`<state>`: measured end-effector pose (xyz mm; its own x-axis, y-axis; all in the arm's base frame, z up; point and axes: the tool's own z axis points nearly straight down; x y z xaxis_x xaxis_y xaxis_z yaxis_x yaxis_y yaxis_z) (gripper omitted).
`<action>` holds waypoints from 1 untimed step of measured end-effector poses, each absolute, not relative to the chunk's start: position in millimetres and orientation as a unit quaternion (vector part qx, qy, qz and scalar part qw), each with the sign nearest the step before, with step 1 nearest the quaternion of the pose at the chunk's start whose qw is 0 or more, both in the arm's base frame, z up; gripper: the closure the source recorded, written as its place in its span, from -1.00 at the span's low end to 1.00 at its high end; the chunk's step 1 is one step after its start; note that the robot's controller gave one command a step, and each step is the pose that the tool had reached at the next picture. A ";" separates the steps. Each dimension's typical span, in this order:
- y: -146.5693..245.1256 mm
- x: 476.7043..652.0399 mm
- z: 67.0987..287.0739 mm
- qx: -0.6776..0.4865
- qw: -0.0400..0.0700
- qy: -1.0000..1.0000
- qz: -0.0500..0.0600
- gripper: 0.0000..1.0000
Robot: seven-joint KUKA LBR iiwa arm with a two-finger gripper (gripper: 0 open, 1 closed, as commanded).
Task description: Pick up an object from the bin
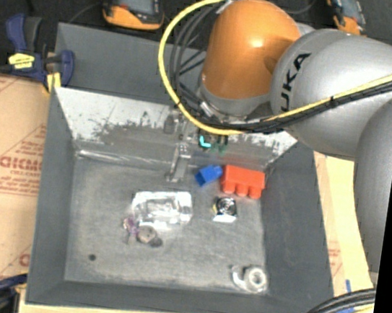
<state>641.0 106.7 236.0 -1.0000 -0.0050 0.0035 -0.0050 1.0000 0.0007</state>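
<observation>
My gripper (pixel 178 165) hangs below the arm's orange cover, low over the back of the bin near its far wall. A small blue block (pixel 208 175) lies just to its right. A red block with lobed feet (pixel 243 182) sits right beside the blue one. In front of the gripper lies a clear crumpled plastic packet (pixel 163 208) with small purple bits (pixel 138 232) at its near-left end. A small white and black piece (pixel 225 209) rests in front of the red block.
A silvery ring-shaped piece (pixel 251 278) lies near the bin's front right corner. The left half of the floor holds most of the clear packet and a small dark speck (pixel 92 258). The arm and its cables hang over the back right of the bin.
</observation>
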 end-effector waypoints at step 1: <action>101.4 579.0 94.3 0.070 0.003 -0.998 0.001 -1.00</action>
<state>579.0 101.4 94.3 -0.9901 -0.1403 0.0066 -0.1403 0.9901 -0.0010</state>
